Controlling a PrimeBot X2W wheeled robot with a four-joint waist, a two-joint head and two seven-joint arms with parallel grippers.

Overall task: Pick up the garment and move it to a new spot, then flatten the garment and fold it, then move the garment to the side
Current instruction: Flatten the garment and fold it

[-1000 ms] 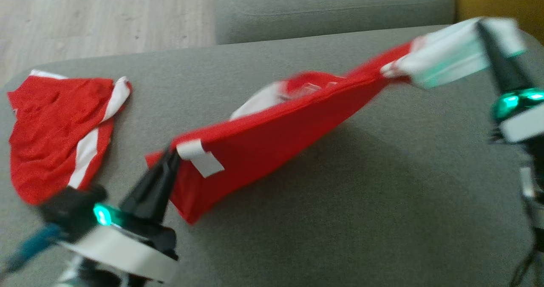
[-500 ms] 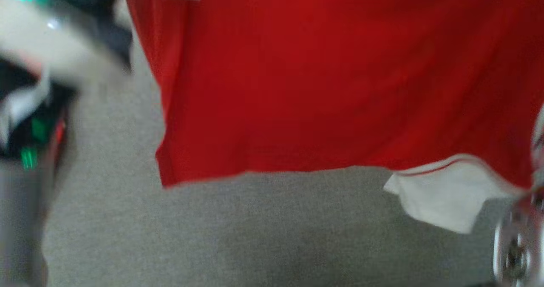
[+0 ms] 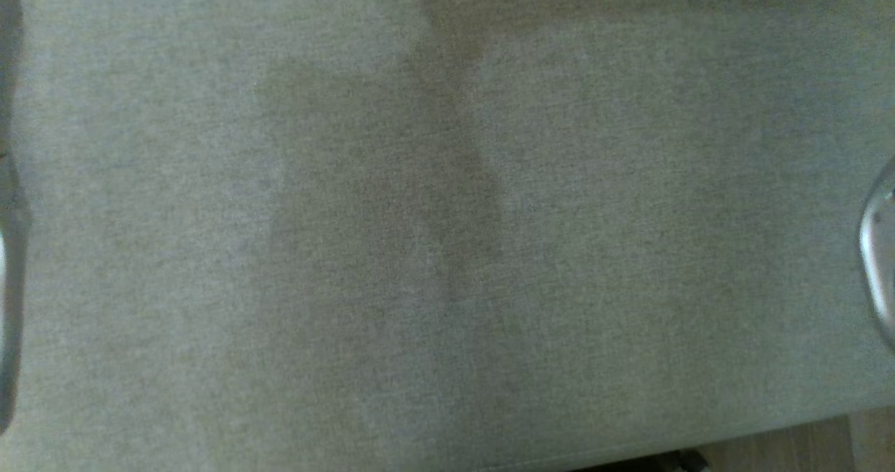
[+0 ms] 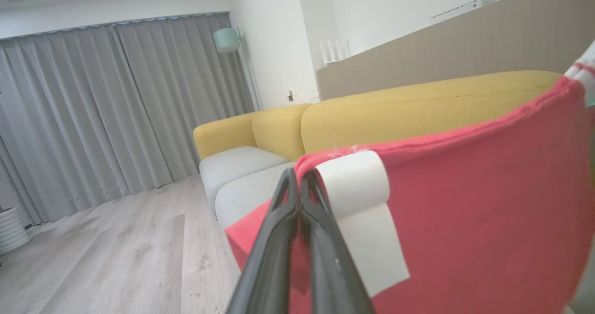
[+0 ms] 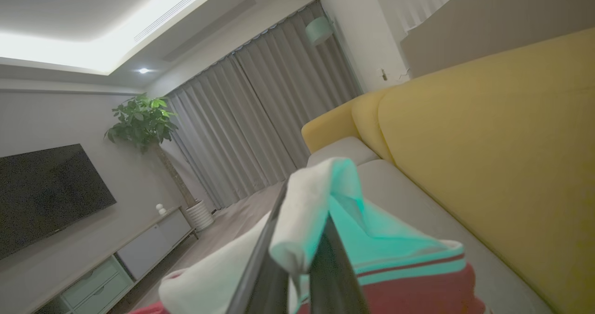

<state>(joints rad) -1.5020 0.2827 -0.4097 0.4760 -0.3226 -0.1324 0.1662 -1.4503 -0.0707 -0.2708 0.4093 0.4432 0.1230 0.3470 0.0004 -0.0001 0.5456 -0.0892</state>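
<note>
The left claw is clamped on the top edge of the red garment, just beside a white label. The right claw is pinched shut on the garment's white trim. The garment hangs in the air between them, above the grey seat cushion, with the yellow sofa back on its far side.

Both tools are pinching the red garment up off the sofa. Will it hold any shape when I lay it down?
Probably floppy: the red garment hangs as a thin sheet from the left tool. Likely light, since two small pinches alone carry it. Its white sleeve bunches over the right tool, so it may land crumpled unless spread.
</note>
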